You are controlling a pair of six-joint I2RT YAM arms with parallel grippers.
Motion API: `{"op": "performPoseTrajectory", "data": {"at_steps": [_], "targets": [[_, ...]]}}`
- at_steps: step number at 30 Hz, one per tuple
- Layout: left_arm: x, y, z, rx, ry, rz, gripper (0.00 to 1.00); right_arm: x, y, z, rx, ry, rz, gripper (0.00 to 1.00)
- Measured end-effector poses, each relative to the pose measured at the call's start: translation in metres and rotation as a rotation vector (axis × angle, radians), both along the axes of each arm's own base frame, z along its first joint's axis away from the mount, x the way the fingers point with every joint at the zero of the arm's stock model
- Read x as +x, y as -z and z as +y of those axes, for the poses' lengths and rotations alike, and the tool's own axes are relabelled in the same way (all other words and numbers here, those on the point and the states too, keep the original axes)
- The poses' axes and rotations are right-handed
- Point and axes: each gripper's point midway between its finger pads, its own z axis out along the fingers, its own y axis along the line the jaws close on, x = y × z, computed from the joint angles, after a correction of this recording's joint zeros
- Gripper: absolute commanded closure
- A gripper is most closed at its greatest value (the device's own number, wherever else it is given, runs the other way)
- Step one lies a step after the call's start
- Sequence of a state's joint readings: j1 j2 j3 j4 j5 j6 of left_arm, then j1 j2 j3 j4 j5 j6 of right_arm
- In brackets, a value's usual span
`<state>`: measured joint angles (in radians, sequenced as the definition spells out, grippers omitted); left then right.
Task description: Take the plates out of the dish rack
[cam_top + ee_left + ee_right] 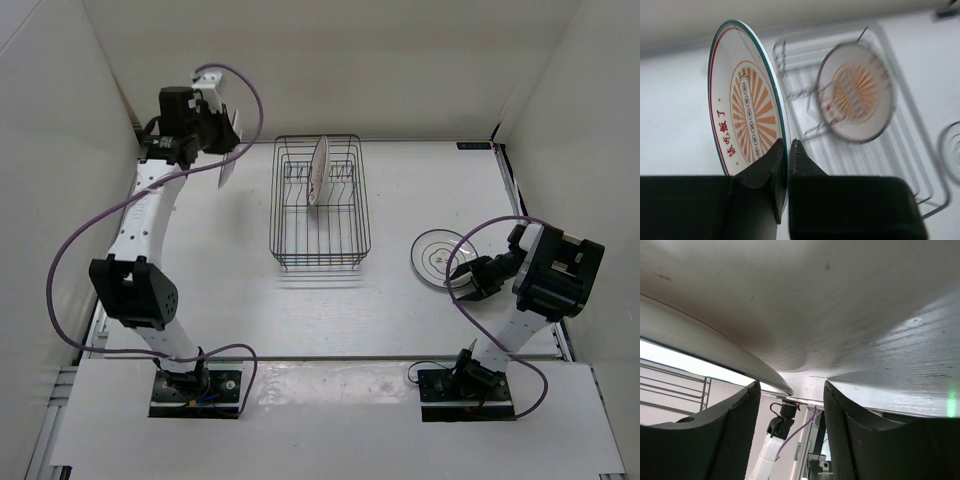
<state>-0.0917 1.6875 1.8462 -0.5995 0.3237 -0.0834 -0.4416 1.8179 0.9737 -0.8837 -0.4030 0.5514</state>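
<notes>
Left end effector (788, 143) grips plate (745, 100), seemingly off rack (322, 250)

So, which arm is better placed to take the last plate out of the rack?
Right. The right gripper is open, while the left gripper is shut on a sunburst plate. The remaining plate stands upright in the dish rack.

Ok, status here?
Left gripper shut on orange-patterned white plate, left of dark wire dish rack. Right gripper open near ringed white plate. Second orange-patterned plate upright in rack.
</notes>
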Motion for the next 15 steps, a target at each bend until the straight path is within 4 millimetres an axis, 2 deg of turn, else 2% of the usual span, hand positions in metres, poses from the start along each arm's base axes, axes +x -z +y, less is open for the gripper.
{"op": "performPoseTrajectory", "data": {"at_steps": [6,9,12,14,15], "targets": [[-0.007,0.130,0.016,0.181,-0.066,0.316,1.00,0.002,-0.002,0.001,0.016,0.010,-0.010,0.45],[-0.012,0.179,0.026,0.284,-0.106,0.443,1.00,0.002,-0.002,0.000,0.022,0.017,-0.015,0.45],[-0.012,0.203,0.037,0.403,-0.141,0.490,0.98,0.002,-0.002,0.000,0.023,0.016,-0.026,0.45],[-0.011,0.208,0.039,0.456,-0.161,0.500,0.85,0.001,-0.002,0.000,0.023,0.016,-0.035,0.45],[-0.010,0.209,0.039,0.472,-0.168,0.505,0.82,0.000,-0.002,0.000,0.025,0.017,-0.041,0.45]]}}
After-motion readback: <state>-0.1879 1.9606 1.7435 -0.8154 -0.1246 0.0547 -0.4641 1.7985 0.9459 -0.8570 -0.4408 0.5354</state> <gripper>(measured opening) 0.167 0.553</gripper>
